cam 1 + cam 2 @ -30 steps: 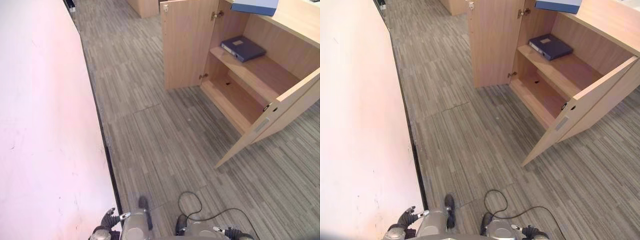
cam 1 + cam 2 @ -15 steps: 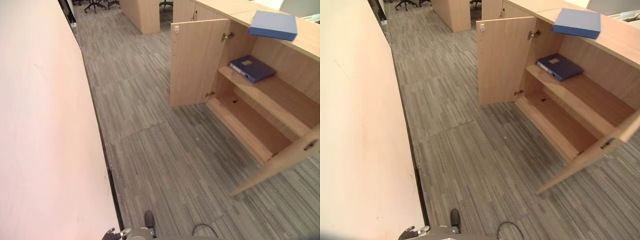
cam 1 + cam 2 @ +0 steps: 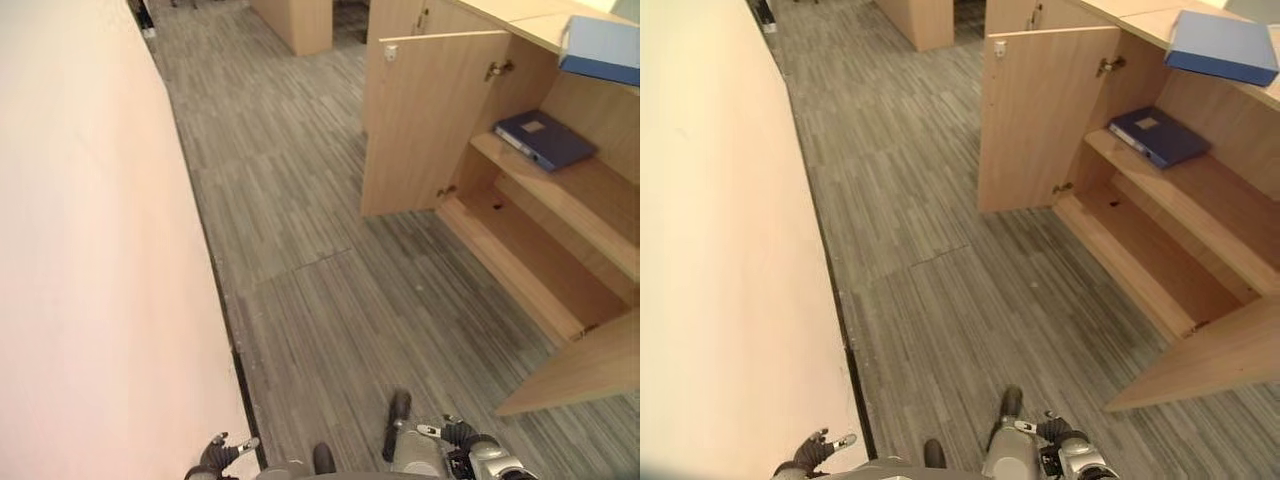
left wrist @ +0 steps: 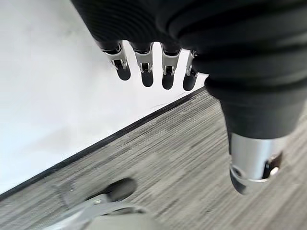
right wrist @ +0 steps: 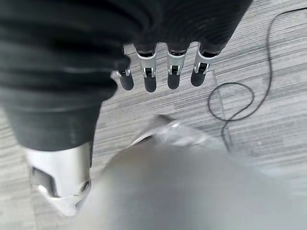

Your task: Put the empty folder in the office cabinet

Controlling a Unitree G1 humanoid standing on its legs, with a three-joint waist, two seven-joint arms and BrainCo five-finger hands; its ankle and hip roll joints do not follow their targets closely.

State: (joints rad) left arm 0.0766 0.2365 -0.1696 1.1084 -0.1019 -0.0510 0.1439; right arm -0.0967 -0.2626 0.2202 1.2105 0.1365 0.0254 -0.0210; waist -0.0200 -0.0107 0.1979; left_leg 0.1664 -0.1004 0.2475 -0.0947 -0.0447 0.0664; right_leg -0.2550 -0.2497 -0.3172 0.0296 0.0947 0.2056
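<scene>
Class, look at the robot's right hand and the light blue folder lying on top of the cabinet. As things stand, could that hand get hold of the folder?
Probably not yet. The right hand hangs low by the robot's side, empty with relaxed fingers, while the light blue folder lies on the cabinet top across open floor.

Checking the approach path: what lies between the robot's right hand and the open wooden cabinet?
Bare grey striped carpet, seen in the right eye view. Right hand hangs low, empty; the open wooden cabinet stands ahead to the right.
</scene>
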